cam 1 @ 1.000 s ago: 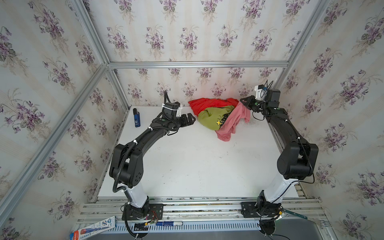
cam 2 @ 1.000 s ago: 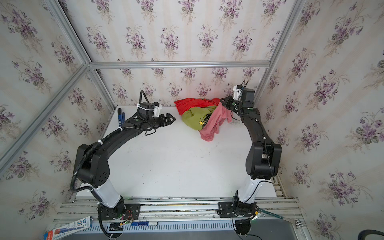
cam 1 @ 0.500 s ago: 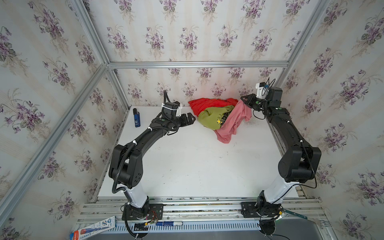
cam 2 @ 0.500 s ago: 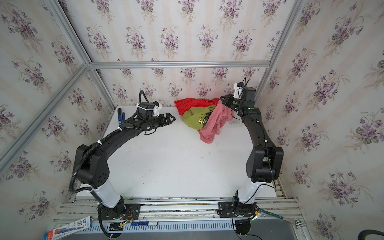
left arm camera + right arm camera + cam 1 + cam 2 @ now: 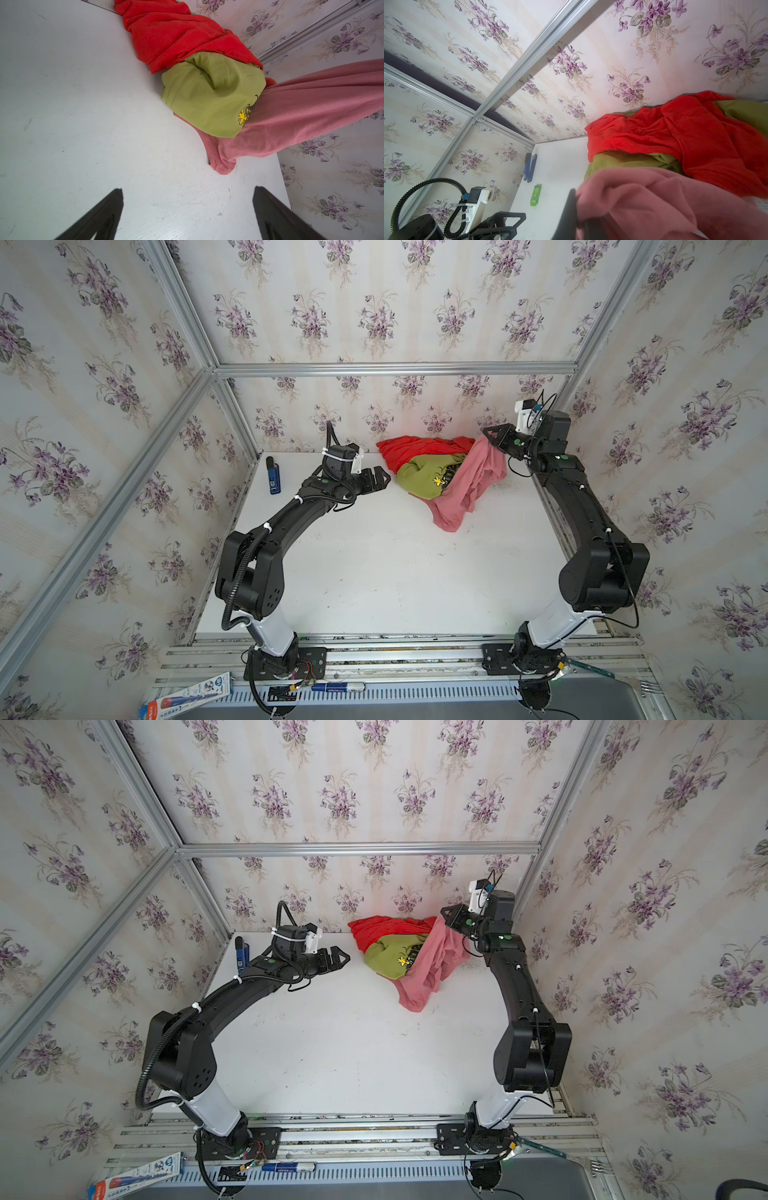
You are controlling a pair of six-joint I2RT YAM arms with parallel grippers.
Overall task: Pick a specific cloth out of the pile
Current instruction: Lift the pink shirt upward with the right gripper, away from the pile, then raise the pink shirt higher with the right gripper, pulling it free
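The pile lies at the back of the white table: a bright red cloth, an olive-green one with a yellow-black print and the salmon-pink cloth. My right gripper is shut on the pink cloth's upper end, holding it raised above the pile. The rest of the cloth hangs down to the table beside the olive one. In the right wrist view, pink fabric bunches between the fingers of the right gripper. My left gripper hovers open and empty left of the pile; the left gripper has bare table between its fingers.
A blue device lies at the table's back left corner, with a small green pack near it. Papered walls and metal frame posts close in the back and both sides. A tube box and a marker lie on the front rail.
My right gripper has risen slightly, drawing the pink cloth's upper end up with it. The left arm has stayed where it was.
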